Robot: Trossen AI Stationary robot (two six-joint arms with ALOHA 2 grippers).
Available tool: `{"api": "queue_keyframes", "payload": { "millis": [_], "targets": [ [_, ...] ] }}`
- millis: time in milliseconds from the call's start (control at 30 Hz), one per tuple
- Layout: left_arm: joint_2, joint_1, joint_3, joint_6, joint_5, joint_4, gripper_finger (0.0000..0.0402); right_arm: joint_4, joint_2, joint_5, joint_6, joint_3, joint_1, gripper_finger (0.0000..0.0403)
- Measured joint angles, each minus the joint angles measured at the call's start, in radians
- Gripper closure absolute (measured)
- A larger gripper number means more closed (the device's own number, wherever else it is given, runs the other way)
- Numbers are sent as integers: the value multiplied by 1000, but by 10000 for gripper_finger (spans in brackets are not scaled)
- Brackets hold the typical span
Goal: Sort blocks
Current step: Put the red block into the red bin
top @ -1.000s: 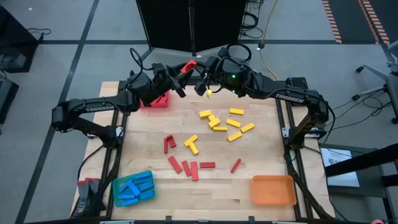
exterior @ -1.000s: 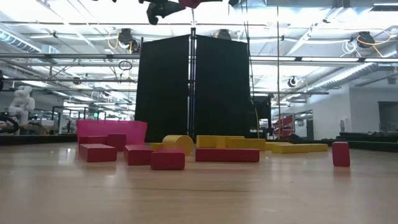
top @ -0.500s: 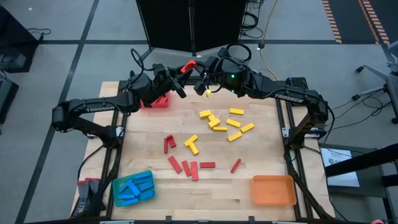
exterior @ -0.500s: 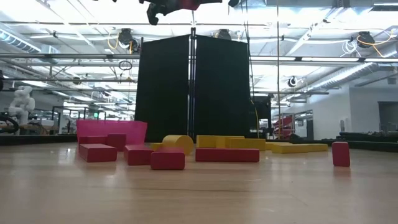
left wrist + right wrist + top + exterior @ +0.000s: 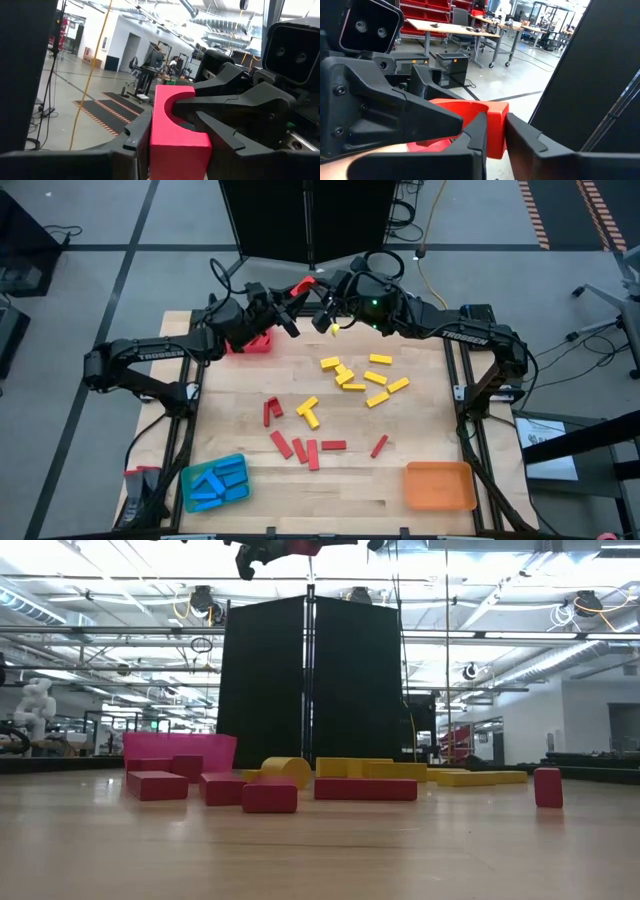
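Both arms are up in the air over the far edge of the worktop [image 5: 420, 440], tips meeting nose to nose w/ one red block [image 5: 303, 286] between them, so it looks like a hand-over. The left pincer [image 5: 176, 131] is closed down on the block, a finger pressed to each flat side. From its wrist cam you can see the block has a curved notch in one long side. The right pincer [image 5: 495, 123] comes at it from the opposite end, nearly shut, fingers hugging the same block. Whether it's gripping firm or just starting to ease off, can't say. The block's long axis runs roughly arm to arm, i.e. left-right along the far edge, well above the wood. What matters next, I'd guess: the red tray [image 5: 252, 343] sits at the far left corner, just beside the left arm and away from the right one, so the left is the obvious carrier once the right lets go. It only needs a short swing back and down. The rest is unsorted: yellow blocks [image 5: 360, 375] mid-worktop, more reds [image 5: 305, 446] nearer the front. The blue tray [image 5: 215, 483] is front left w/ blues in it, the orange tray [image 5: 438, 485] front right
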Motion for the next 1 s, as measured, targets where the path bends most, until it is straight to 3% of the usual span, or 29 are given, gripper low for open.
{"api": "queue_keyframes", "payload": {
  "millis": [333, 467, 733, 867, 1000],
  "targets": [
    [0, 1, 0, -1, -6, 1, 270, 1, -1, -6, -70, 0, 3, 341],
    [-2, 11, -2, -1, -110, -5, 270, 16, -14, 2, -81, 6, 5, 304],
    [-2, 7, -2, 68, -139, -18, 270, 1, -18, 20, -110, 3, 4, 216],
    [-13, 12, -2, 104, -332, -174, 270, -38, -79, 128, -186, 3, 5, 197],
    [-35, 46, 0, 18, -349, -439, 270, -171, -205, 250, -240, 3, 8, 194]
  ]
}}
